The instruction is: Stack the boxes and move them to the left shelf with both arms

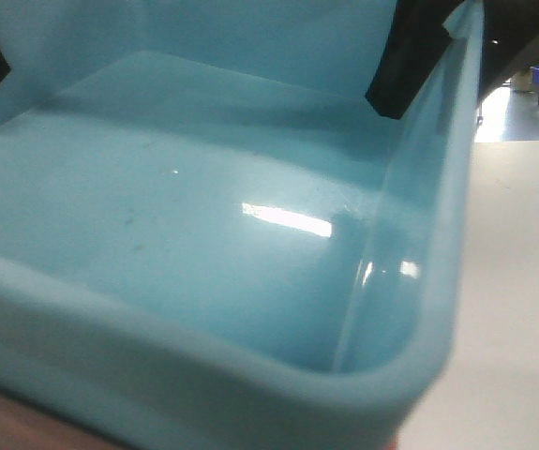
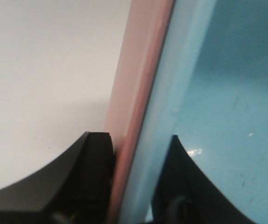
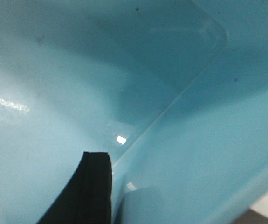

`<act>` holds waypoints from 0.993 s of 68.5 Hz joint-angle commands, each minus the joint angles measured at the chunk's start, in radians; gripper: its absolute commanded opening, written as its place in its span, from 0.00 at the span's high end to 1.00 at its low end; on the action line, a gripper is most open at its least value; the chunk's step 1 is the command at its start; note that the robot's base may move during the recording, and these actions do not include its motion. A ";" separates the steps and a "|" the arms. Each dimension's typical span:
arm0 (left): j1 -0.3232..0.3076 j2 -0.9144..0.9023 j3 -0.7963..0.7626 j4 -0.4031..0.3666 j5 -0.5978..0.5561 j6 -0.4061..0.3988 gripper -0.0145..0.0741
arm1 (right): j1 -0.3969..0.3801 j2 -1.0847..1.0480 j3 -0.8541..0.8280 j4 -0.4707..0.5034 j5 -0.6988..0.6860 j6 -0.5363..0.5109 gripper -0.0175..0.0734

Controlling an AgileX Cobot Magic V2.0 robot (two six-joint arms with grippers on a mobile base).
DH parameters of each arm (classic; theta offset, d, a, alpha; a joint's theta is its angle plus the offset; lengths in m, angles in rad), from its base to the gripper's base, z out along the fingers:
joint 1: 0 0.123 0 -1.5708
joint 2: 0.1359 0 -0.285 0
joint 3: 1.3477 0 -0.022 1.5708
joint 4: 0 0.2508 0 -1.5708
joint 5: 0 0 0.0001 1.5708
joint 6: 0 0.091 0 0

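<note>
The blue bin (image 1: 203, 216) is an open-top plastic box, light turquoise, with smooth glossy walls, a thick rounded rim and rounded inner corners. Faint dark scuffs and bright reflections mark its floor. The pink bin (image 2: 136, 93) lies around the blue bin, its salmon wall flat against the blue bin's outer wall, the rims side by side. The left end effector (image 2: 134, 158) straddles both walls, one black finger outside the pink wall and one inside the blue bin. The right end effector (image 3: 110, 186) shows one black finger (image 3: 95, 186) inside the blue bin, beside its wall.

Black left tool (image 2: 134, 156); turquoise bin (image 1: 203, 216); salmon-pink bin (image 2: 138, 70).
</note>
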 commanded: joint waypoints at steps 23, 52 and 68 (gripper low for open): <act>-0.032 -0.040 -0.041 -0.173 -0.097 0.074 0.84 | 0.003 -0.035 -0.040 0.026 -0.137 -0.078 0.74; -0.032 -0.040 -0.041 -0.173 -0.097 0.074 0.84 | 0.003 -0.035 -0.040 0.026 -0.139 -0.078 0.74; -0.032 -0.040 -0.041 -0.173 -0.097 0.074 0.84 | 0.003 -0.035 -0.040 0.026 -0.139 -0.078 0.74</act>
